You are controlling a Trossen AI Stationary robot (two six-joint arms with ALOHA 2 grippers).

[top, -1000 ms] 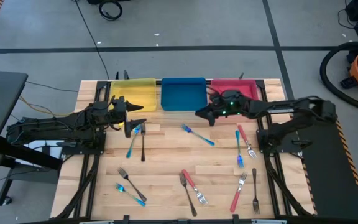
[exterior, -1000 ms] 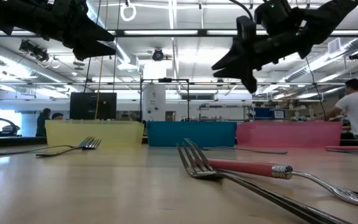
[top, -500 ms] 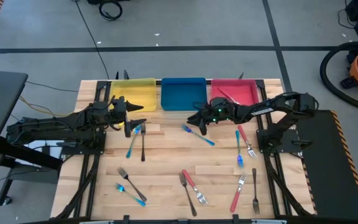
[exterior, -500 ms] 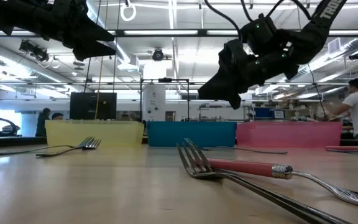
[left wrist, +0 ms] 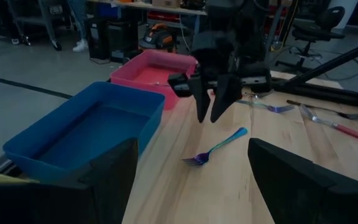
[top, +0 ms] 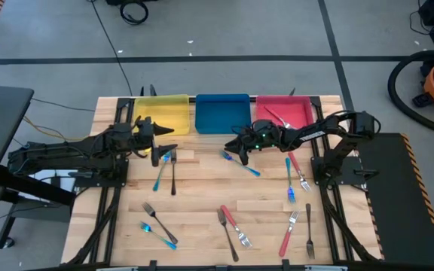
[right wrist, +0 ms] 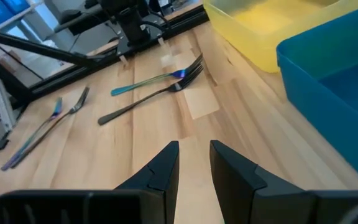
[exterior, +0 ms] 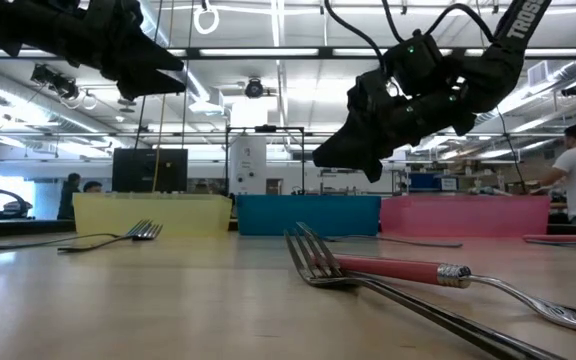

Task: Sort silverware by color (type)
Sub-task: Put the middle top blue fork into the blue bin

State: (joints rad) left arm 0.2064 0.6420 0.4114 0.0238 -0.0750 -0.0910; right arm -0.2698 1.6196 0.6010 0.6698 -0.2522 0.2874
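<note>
Forks lie scattered on the wooden table (top: 202,188). My right gripper (top: 230,147) hangs a little above the tine end of a blue-handled fork (top: 241,162) near the blue bin (top: 221,111). Its fingers point left and a little down with a narrow gap and hold nothing; it also shows in the left wrist view (left wrist: 210,109). My left gripper (top: 166,141) is open and empty in the air, by the yellow bin (top: 163,113). It is above the tines of a blue fork (top: 160,172) and a dark fork (top: 173,172). A red-handled fork (top: 276,117) lies in the pink bin (top: 296,113).
More forks lie flat on the table. A dark and a blue one (top: 145,226) are at the near left. A dark and a red one (top: 232,227) are at the near middle. Blue, red and dark ones (top: 292,177) are on the right. The three bins line the far edge.
My right gripper has gone from the pink bin toward the table's left and down, and has come over the blue fork's tine end. The forks on the table have not moved.
</note>
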